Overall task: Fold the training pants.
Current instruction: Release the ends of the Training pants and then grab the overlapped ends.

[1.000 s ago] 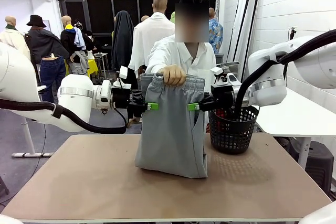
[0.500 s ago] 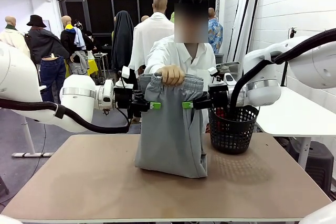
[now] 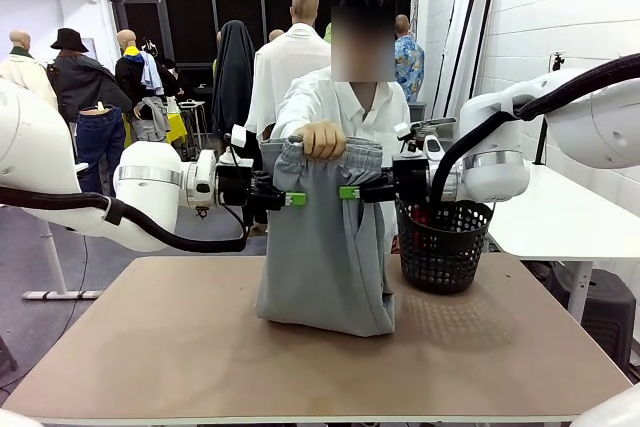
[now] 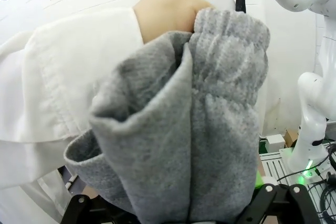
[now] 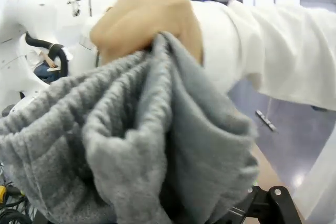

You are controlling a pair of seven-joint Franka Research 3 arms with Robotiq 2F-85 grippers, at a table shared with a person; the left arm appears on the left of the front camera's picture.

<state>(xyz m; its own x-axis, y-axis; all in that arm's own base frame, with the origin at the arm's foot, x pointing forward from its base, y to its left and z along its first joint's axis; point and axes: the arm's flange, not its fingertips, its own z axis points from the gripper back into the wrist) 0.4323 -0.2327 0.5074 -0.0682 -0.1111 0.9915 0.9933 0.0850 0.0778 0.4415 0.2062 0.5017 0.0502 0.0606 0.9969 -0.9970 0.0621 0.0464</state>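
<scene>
So here's the setup: a person in a white shirt on the far side of the brown wooden bench (image 3: 150,347) is holding up the plain light grey soft-fabric training pants (image 3: 325,257) with one hand (image 3: 323,140), fist bunched around the gathered elastic waistband. The pants hang straight down from that fist and the bottom end is smooth and flat, roughly mid-bench.

The left gripper (image 3: 290,200) comes in sideways from the left, just under the waistband, with its green pad right at the left edge of the fabric. The right gripper (image 3: 350,192) does the same from the other side at about the same height, its green pad over the right part of the pants. In the left wrist view the black fingers (image 4: 270,203) are spread wide at the bottom edge with a thick fold of grey fabric between them, not squeezed. Same deal in the right wrist view: jaws spread, fabric bunched in front, and one finger (image 5: 273,203) peeking out at the lower right. Both wrist views show the person's fist on top of the waistband.

A black plastic mesh basket (image 3: 443,247) stands on the bench just beside the pants, on the robot's right.
</scene>
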